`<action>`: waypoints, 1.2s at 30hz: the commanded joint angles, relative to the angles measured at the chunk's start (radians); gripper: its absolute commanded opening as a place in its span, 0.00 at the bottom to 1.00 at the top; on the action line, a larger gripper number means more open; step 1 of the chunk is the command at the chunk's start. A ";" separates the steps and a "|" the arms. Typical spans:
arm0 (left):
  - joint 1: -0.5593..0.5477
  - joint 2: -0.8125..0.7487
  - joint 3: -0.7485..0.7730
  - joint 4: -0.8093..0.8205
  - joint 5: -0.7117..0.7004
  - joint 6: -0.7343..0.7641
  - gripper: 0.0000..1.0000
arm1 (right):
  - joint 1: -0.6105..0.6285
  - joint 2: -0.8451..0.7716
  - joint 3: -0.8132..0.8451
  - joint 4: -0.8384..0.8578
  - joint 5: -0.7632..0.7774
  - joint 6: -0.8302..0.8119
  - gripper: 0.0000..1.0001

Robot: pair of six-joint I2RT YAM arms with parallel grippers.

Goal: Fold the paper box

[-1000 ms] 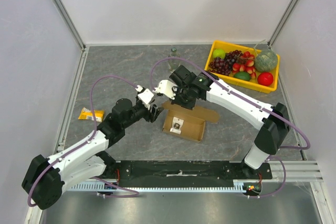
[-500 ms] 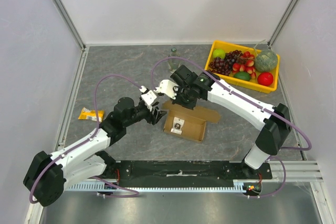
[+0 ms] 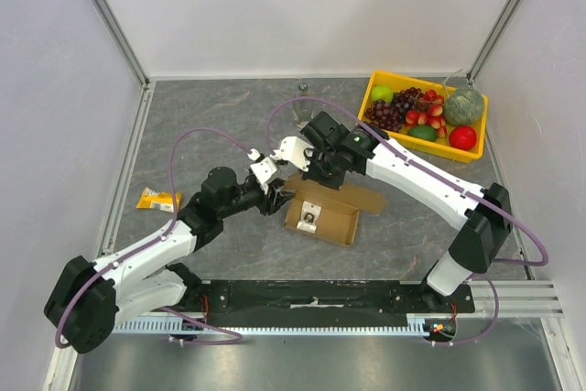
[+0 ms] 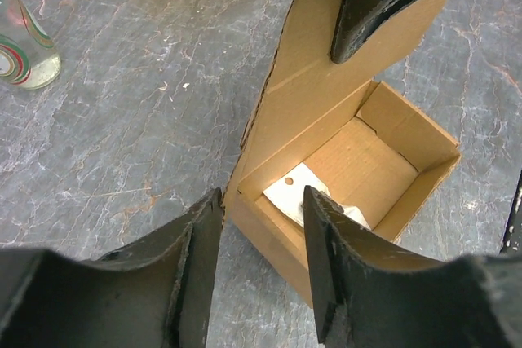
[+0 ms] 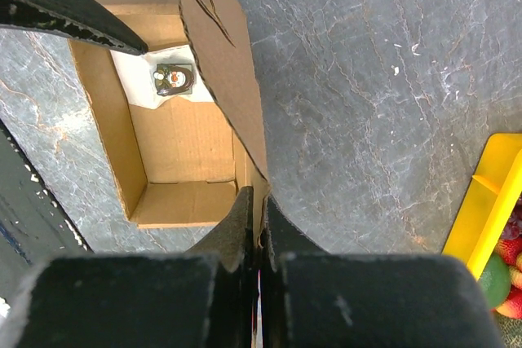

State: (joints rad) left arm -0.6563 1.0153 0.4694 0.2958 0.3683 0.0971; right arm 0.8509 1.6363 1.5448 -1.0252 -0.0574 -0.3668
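Observation:
The paper box [image 3: 322, 215] is brown cardboard, open at the top, standing on the grey table. A white card with a small dark item [image 5: 174, 78] lies inside it. Its lid flap [image 5: 232, 71] stands up at the far side. My right gripper [image 5: 258, 201] is shut on the edge of this flap, seen from above [image 3: 316, 169]. My left gripper [image 4: 261, 226] is open, its jaws straddling the box's far left corner. From above it sits at the box's left end [image 3: 277, 197].
A yellow tray [image 3: 389, 134] of fruit stands at the back right. A small glass bottle [image 3: 301, 91] stands at the back centre, also in the left wrist view [image 4: 24, 42]. A yellow packet [image 3: 158, 200] lies at the left.
My left gripper has moved right, up to the box's left end. My right gripper has stayed on the flap.

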 commanded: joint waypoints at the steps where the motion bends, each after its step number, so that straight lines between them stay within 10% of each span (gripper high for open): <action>1: -0.006 0.026 0.078 0.091 0.026 0.001 0.48 | 0.039 -0.003 -0.009 0.005 -0.064 -0.083 0.00; 21: -0.006 0.108 0.087 0.152 -0.038 -0.014 0.48 | 0.020 0.017 -0.005 0.010 -0.153 -0.081 0.00; 36: -0.006 0.155 0.078 0.164 -0.011 -0.023 0.21 | 0.005 0.031 0.014 0.017 -0.171 -0.077 0.00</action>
State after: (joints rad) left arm -0.6559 1.1423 0.4965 0.4389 0.3500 0.0891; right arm 0.8047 1.6409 1.5448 -1.0180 -0.1337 -0.3519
